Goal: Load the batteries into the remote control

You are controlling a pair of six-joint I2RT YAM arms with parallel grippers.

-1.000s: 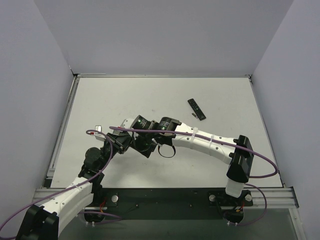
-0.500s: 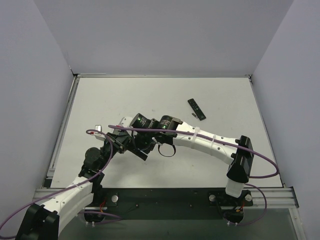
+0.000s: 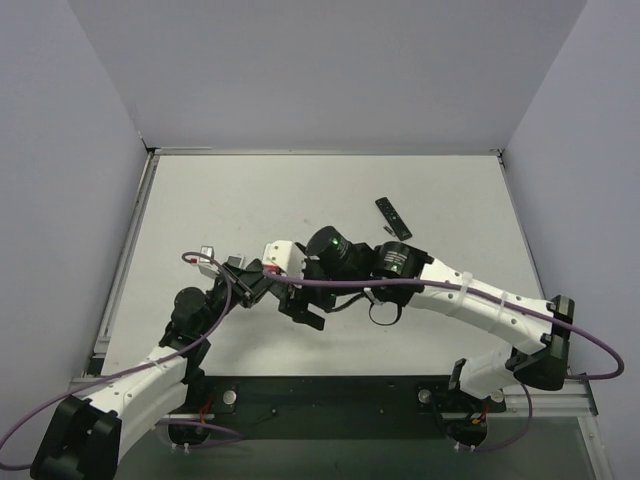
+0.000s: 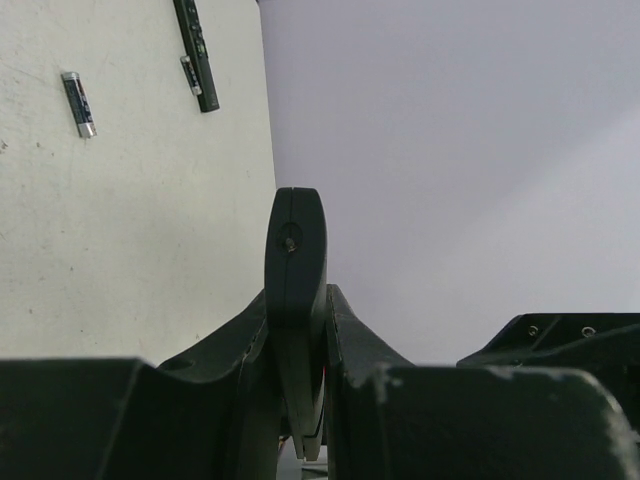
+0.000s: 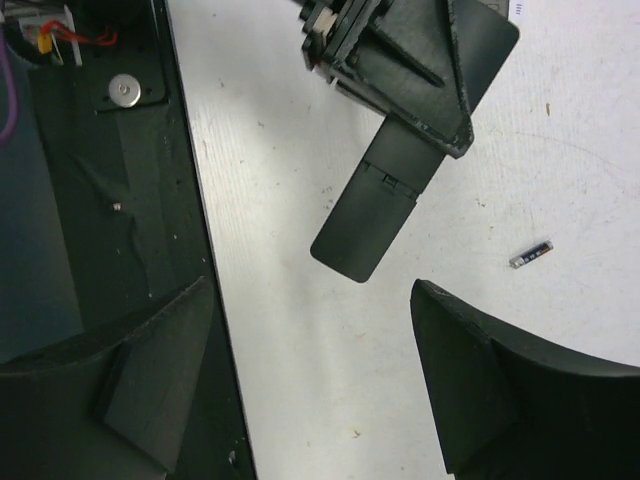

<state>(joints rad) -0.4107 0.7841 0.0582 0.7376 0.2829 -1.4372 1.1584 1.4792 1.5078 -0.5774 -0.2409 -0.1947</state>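
Table (image 3: 300, 190): off-white, faintly scuffed and speckled.
Held remote control (image 5: 375, 215): matt black.
Second remote (image 3: 393, 218): black.
Battery (image 4: 78, 103): dark grey, silver ends.
Left arm (image 3: 130, 385), right arm (image 3: 480, 305): white shells, black joints.
Cables (image 3: 30, 428): purple.
Walls (image 3: 330, 70): pale lilac-grey.

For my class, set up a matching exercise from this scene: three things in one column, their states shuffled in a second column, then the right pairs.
Things:
1. left gripper
2. right gripper
3. grey battery

States:
A. lying loose on the white table
B. shut on the black remote
C. open, holding nothing

Pairs: 1-B, 2-C, 3-A
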